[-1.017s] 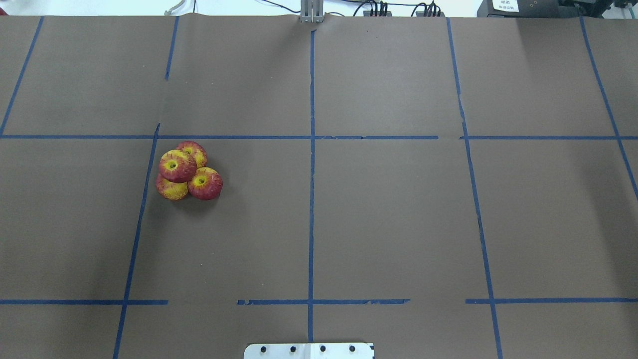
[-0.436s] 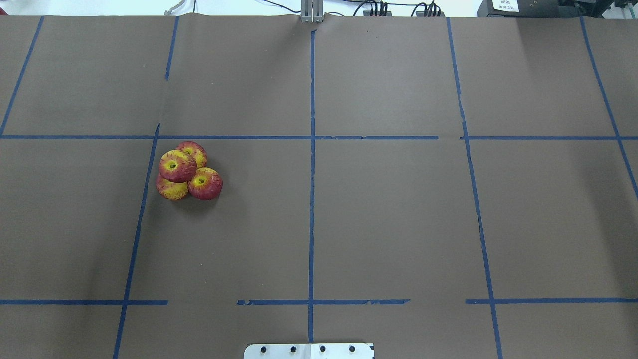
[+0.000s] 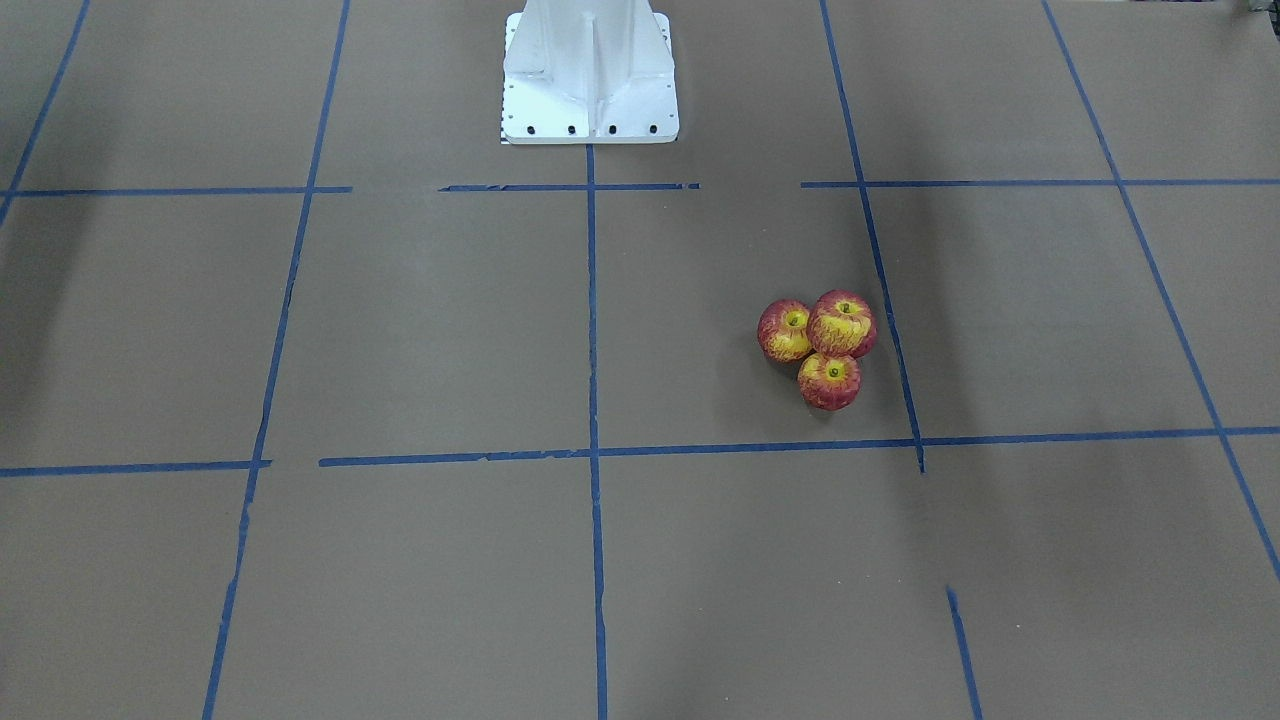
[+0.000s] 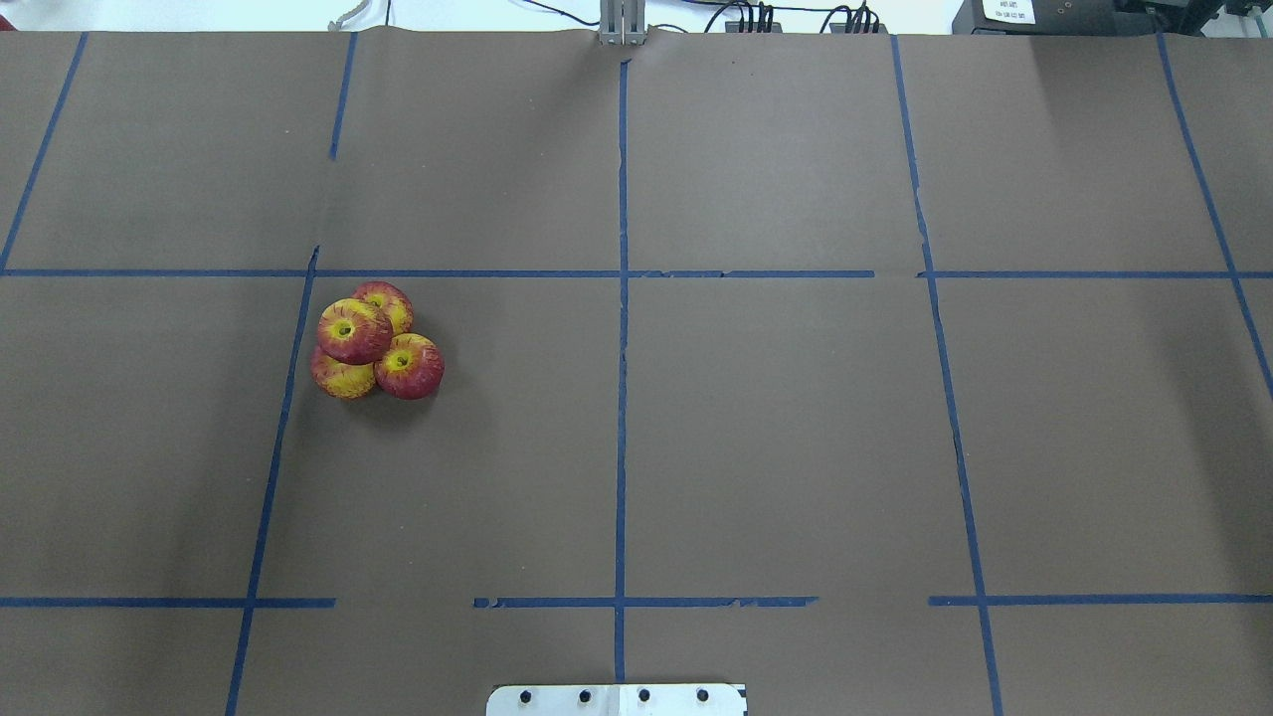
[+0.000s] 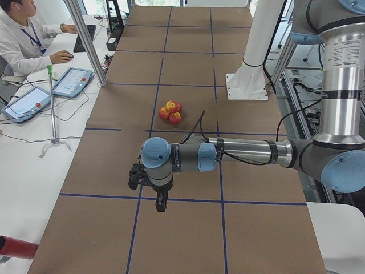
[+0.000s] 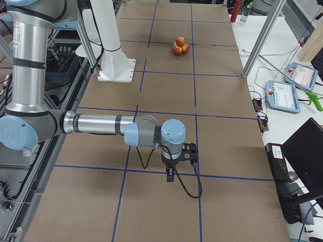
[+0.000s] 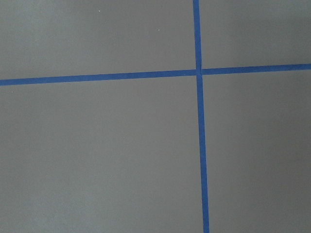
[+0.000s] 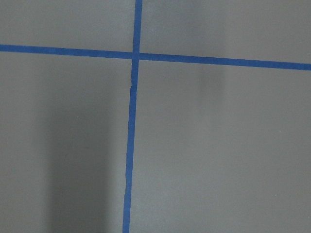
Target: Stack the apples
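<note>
Four red-and-yellow apples sit in one tight cluster on the brown table, left of centre in the overhead view. One apple [image 4: 353, 330] rests on top of the other three [image 4: 409, 366]. The front-facing view shows the top apple [image 3: 842, 323] and two lower ones [image 3: 829, 380], with the fourth hidden. The cluster also shows in the exterior left view [image 5: 171, 111] and the exterior right view [image 6: 180, 45]. My left gripper [image 5: 161, 204] hangs over a tape cross far from the apples, and so does my right gripper [image 6: 170, 176]. I cannot tell whether either is open or shut. Both wrist views show only table and tape.
Blue tape lines [image 4: 622, 398] grid the brown table. The white robot base [image 3: 590, 70] stands at the table's middle edge. An operator [image 5: 23, 40] sits at a side table with tablets [image 5: 71, 81]. A metal post [image 6: 262, 38] and more tablets [image 6: 282, 96] stand at the other side.
</note>
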Controlling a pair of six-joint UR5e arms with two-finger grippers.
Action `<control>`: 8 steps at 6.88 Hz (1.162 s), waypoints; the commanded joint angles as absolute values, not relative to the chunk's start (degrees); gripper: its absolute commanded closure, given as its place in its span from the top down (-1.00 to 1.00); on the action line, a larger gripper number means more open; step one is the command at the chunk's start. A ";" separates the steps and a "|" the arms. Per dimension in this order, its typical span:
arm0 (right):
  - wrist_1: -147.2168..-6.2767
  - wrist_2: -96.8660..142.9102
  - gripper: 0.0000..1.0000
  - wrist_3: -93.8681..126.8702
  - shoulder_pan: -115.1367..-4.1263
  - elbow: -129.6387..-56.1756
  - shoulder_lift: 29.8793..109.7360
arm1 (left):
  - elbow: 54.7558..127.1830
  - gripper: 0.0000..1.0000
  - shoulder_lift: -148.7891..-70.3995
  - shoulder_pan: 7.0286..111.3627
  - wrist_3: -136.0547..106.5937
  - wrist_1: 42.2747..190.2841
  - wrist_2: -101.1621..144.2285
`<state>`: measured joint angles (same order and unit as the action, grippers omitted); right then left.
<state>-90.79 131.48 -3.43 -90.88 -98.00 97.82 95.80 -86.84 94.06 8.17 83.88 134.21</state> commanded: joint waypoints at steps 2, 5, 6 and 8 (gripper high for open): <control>-90.79 131.48 1.00 -3.34 -90.88 -98.00 97.82 | 95.54 1.00 -86.84 93.96 8.17 83.94 134.21; -90.79 131.48 1.00 -3.43 -90.88 -98.00 97.82 | 95.54 1.00 -86.84 93.96 8.26 83.94 134.21; -90.79 131.48 1.00 -3.34 -90.88 -98.00 97.82 | 95.45 1.00 -86.84 93.26 8.17 83.94 134.21; -90.79 131.48 1.00 -3.43 -90.88 -98.00 97.82 | 95.71 1.00 -86.92 92.55 8.26 84.02 134.21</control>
<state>-90.79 131.48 -3.40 -90.88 -98.00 97.82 95.57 -86.85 92.83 8.20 83.96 134.25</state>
